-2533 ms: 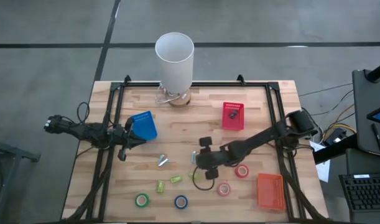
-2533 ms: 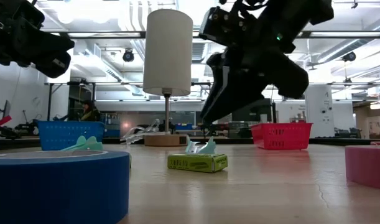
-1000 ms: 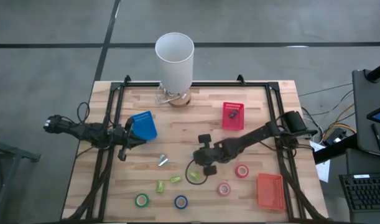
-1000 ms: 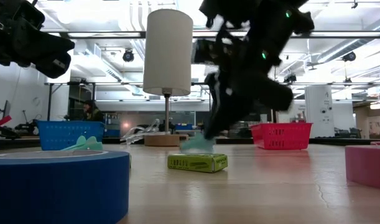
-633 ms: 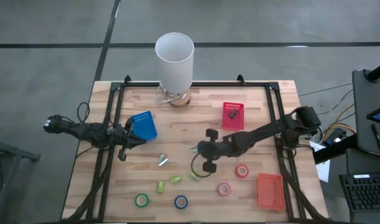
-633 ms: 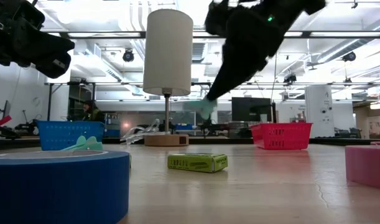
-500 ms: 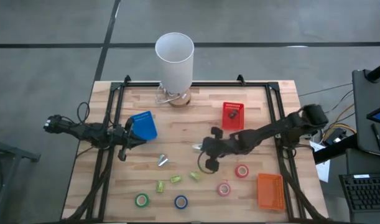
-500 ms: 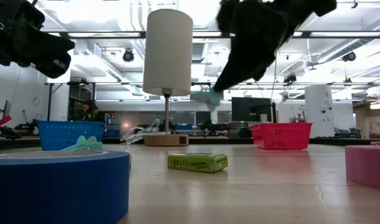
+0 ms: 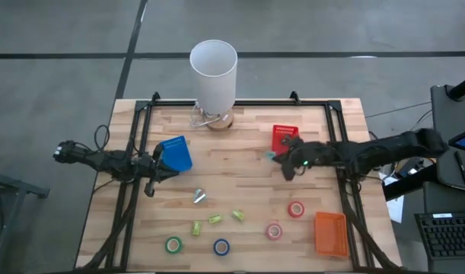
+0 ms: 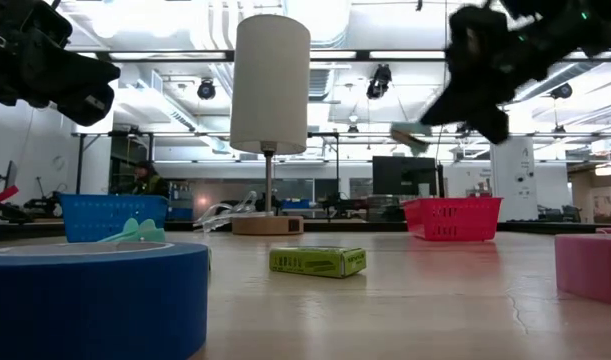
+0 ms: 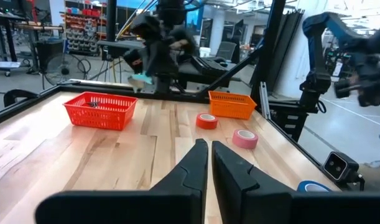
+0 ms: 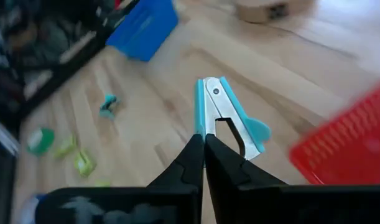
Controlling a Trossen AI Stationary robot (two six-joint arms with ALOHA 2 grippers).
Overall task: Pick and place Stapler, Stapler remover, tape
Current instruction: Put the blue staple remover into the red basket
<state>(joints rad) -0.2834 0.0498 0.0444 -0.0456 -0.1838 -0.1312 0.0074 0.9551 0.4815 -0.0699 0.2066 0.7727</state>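
Observation:
My right gripper [image 9: 276, 157] is shut on a teal staple remover [image 12: 230, 118] and hovers above the table just beside the red basket [image 9: 285, 141], which has a small dark object in it. In the low view the remover [image 10: 406, 134] is high above the tabletop. A second teal staple remover [image 9: 199, 197] lies on the wood. Four tape rolls lie flat near the near edge: green [image 9: 173, 245], blue [image 9: 221, 246], pink [image 9: 274, 230] and red [image 9: 296, 208]. My left gripper [image 11: 209, 144] is shut and waits beside the blue basket [image 9: 176, 154]. My right gripper pinches the teal staple remover between its two fingers [image 12: 193, 152], at the remover's end nearest them [image 12: 206, 127]. The rest of it sticks out forward past the fingertips. It is lifted clear of the table.
A white lamp [image 9: 214, 72] stands at the far edge. An orange basket [image 9: 330, 233] sits at the near right corner. Three small yellow-green blocks [image 9: 214, 219] lie by the tape rolls. Bare wood shows in the table's middle.
My right gripper, shut on the teal staple remover, has lifted it off the table near the yellow-green blocks and carried it up and toward the far right, up to the red basket. The arm has swung out to the right. Nothing else has moved.

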